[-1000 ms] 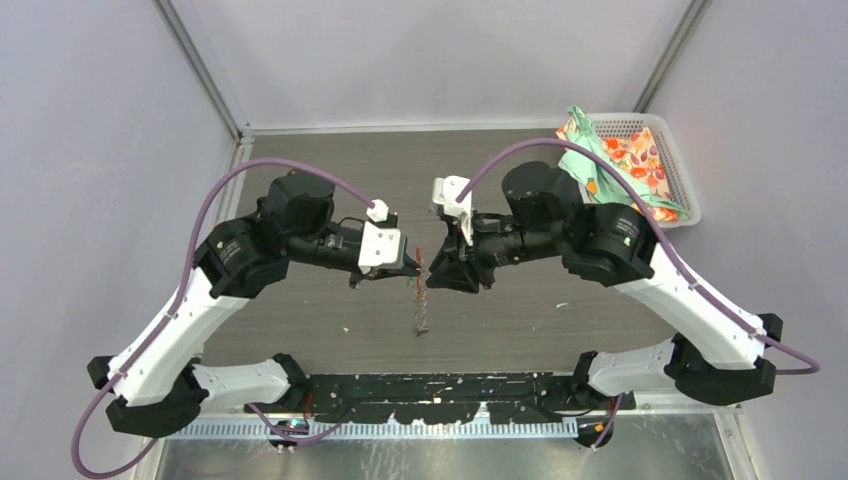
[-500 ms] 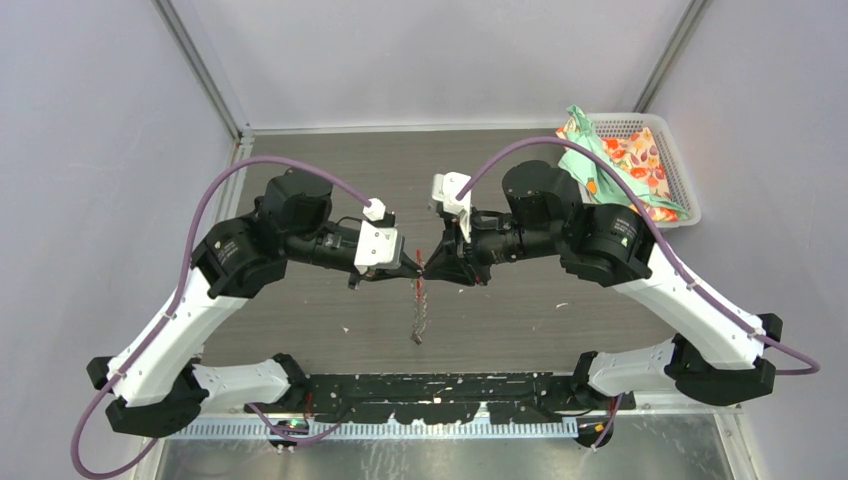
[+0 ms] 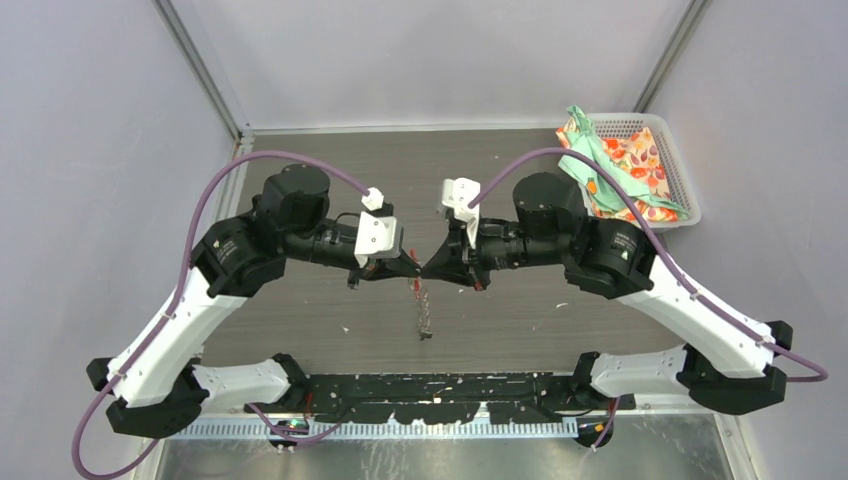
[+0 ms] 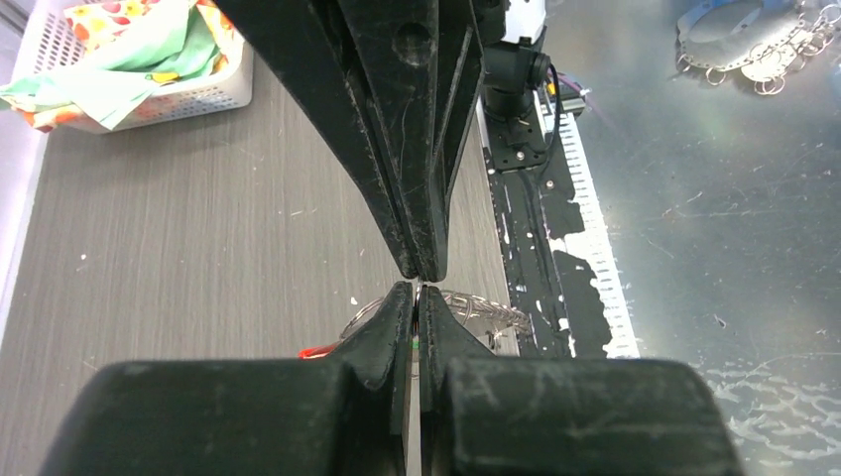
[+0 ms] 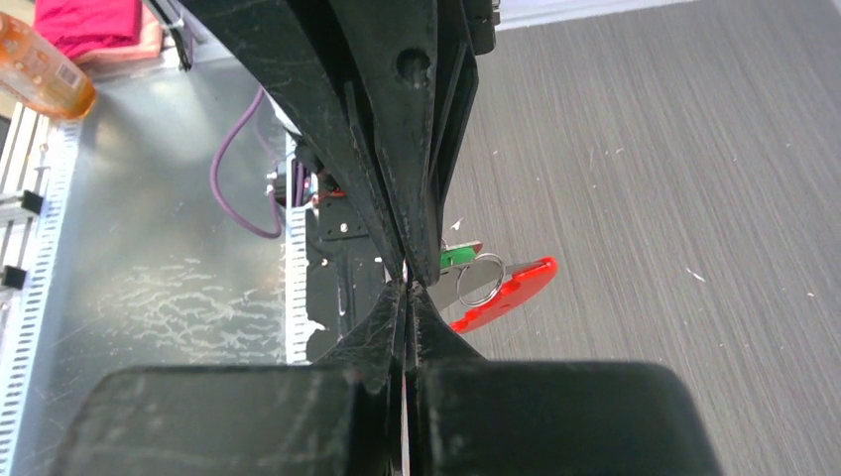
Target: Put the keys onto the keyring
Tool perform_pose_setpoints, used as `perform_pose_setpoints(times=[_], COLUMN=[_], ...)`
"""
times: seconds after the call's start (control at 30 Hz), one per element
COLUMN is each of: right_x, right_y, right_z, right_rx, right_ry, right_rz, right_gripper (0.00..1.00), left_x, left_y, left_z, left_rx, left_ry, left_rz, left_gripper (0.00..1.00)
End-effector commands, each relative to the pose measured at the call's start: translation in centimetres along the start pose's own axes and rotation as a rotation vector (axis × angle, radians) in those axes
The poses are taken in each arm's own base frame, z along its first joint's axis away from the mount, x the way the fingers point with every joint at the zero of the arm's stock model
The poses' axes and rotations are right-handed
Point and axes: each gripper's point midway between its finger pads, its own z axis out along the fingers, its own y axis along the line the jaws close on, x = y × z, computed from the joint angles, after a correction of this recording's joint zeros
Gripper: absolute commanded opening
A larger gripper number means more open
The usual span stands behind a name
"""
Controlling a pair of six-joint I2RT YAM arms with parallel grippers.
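Just past the tips of the right pincer (image 5: 405,290), a shade to their right on that wrist's camera, sits the green key (image 5: 457,256). Hard against it is the keyring (image 5: 481,279) with its red tab (image 5: 510,288). Both pincers are pressed closed and meet nose to nose over the tabletop (image 3: 320,165). A sliver of green shows between the fingers of the left pincer (image 4: 417,294), so I judge it is pinching the green key (the grip itself is mostly hidden). What the right one pinches, if anything, I cannot tell.

What matters for the coming move is that key and ring lie on the same side of the meeting tips, touching or overlapping, and closer to the left pincer's fingers than to the right's. The tab's long axis slants away from the tips. The chain (image 3: 424,318) trails from under them back toward the arm bases. I can't tell whether the key is threaded yet.

I reckon the next move is a fine slide of the key along the ring, and the opposing fingers crowd that spot most. I see no black key. The basket (image 3: 684,190) of cloth (image 3: 620,160) sits well behind the right pincer, clear of the work.
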Motion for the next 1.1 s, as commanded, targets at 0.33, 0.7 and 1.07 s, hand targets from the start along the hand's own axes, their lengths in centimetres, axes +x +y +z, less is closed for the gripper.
perform_pose_setpoints(times=[0.33, 0.7, 1.07], right_x=[-5.7, -5.3, 7.2], right_y=[-0.6, -0.2, -4.5], right_z=[-3.2, -3.8, -2.9], right_rx=[0.108, 0.105, 0.374], right_ry=[-0.544, -0.530, -0.144], right_rz=[0.046, 0.066, 0.179], right_gripper=[0.01, 0.01, 0.36], left_x=[-5.7, -2.8, 6.1], left_y=[0.2, 0.6, 4.0], left_z=[-1.3, -2.2, -2.6], left_rx=[-0.034, -0.113, -0.205], left_ry=[-0.182, -0.095, 0.033], left_rz=[0.118, 0.113, -0.139], left_gripper=[0.26, 0.12, 0.29])
